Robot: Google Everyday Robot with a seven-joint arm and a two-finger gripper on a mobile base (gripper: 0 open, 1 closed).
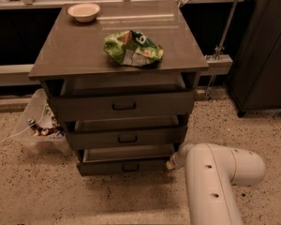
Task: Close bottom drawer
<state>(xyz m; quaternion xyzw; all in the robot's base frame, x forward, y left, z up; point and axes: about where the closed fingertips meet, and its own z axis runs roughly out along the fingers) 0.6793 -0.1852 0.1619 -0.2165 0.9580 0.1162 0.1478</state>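
The bottom drawer (124, 165) stands partly pulled out at the foot of the bench (75, 55), its pale inside showing behind the low front. The gripper (173, 161) sits at that front's right end, probably placed there to press it inward. It is shut; whether it is touching the drawer, I cannot tell. A green chip bag (132, 48) and a bowl (84, 11) rest on top, away from the work.

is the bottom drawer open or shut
Open, part way: the bottom drawer juts out of the cabinet, its pale inside showing behind the front. The claw is by its right end.
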